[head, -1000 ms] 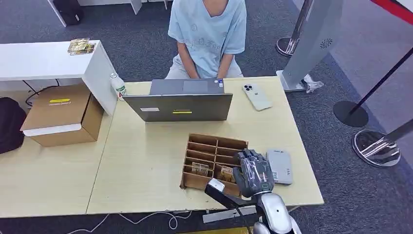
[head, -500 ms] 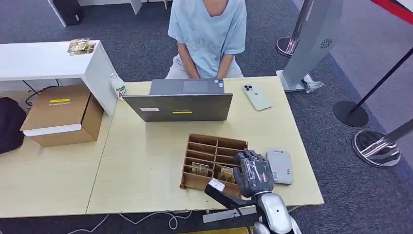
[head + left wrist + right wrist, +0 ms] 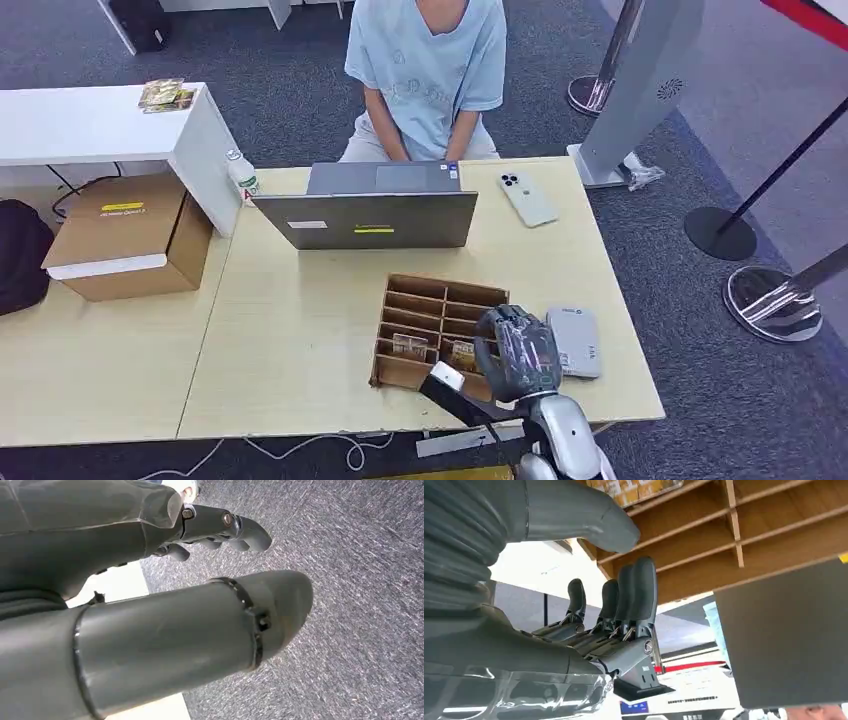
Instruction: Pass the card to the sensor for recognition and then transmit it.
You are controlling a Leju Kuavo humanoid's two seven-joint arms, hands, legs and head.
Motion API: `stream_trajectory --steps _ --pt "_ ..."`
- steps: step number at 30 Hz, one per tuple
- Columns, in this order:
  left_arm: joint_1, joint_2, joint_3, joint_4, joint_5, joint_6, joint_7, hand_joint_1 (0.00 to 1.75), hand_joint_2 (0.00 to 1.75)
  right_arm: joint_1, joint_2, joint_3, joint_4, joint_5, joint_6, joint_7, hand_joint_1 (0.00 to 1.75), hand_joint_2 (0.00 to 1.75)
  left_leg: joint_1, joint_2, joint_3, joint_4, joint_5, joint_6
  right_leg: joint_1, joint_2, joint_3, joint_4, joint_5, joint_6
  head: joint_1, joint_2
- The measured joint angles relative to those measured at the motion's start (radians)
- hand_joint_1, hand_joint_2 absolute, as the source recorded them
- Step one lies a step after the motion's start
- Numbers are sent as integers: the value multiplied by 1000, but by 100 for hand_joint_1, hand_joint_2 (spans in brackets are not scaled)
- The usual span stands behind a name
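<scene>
At the near table edge, about 6 o'clock in the head view, the right hand (image 3: 520,352) hangs over the right end of the wooden divider box (image 3: 437,300). Fingers point away toward 12 o'clock, apart and empty in the right wrist view (image 3: 624,605), thumb clear of them; nothing pinched yet. They look close above the box, but I cannot tell whether they touch it.

Cards (image 3: 463,354) lie in the near compartments, just at 9 o'clock from the hand, a second packet (image 3: 408,345) one slot further at 9. Nearest card sits almost under the fingertips. Long axis of each slot runs 9-to-3, so the card stands across the hand's pointing line; judged: a small shift toward 9 and down, thumb on one face, fingers on the other.

Card sensor (image 3: 574,340), a flat grey pad, lies just at 3 o'clock from the hand, beside the box. Short carry once a card is lifted.

Left hand (image 3: 215,525) hangs off the table over grey carpet, fingers loosely curled, nothing in it; the right hand is clearly the nearer one.

Further, toward 12 o'clock: laptop (image 3: 365,218), phone (image 3: 527,198) at about 1, then a seated person (image 3: 428,70) behind the table, likely the one to receive the card.
</scene>
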Motion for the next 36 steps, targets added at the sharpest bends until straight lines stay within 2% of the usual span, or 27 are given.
stream_trajectory --steps 3,6,8,11,14,15,20,25,33,36 --pt "0 0 0 0 0 0 0 0 0 1 1 0 -8 -10 -1 -7 105 175 0 0 0 0 0 0 0 0 0 0 0 0 0 0" --pt "0 0 0 0 0 0 0 0 0 1 2 -1 -9 -17 -1 -12 99 175 0 0 0 0 0 0 0 0 0 0 0 0 0 0" --pt "0 0 0 0 0 0 0 0 0 1 3 -1 -11 -18 -1 -14 103 175 0 0 0 0 0 0 0 0 0 0 0 0 0 0" --pt "0 0 0 0 0 0 0 0 0 1 3 -2 -13 -19 -1 -17 96 175 0 0 0 0 0 0 0 0 0 0 0 0 0 0" --pt "0 0 0 0 0 -1 0 0 0 1 3 -2 -13 -19 5 -18 99 175 0 0 0 0 0 0 0 0 0 0 0 0 0 0" --pt "0 0 0 0 0 -2 0 0 0 1 3 -2 -13 -15 16 -17 108 175 0 0 0 0 0 0 0 0 0 0 0 0 0 0" --pt "0 0 0 0 0 -3 0 0 0 1 3 6 -13 -4 43 -14 94 175 0 0 0 0 0 0 0 0 0 0 0 0 0 0" --pt "0 0 0 0 0 -3 0 0 0 1 3 16 -13 5 55 -11 105 175 0 0 0 0 0 0 0 0 0 0 0 0 0 0" --pt "0 0 0 0 0 -3 0 0 0 1 3 34 -13 11 70 -5 99 175 0 0 0 0 0 0 0 0 0 0 0 0 0 0" --pt "0 0 0 0 0 -3 0 0 0 1 3 35 -13 19 73 -2 108 175 0 0 0 0 0 0 0 0 0 0 0 0 0 0"
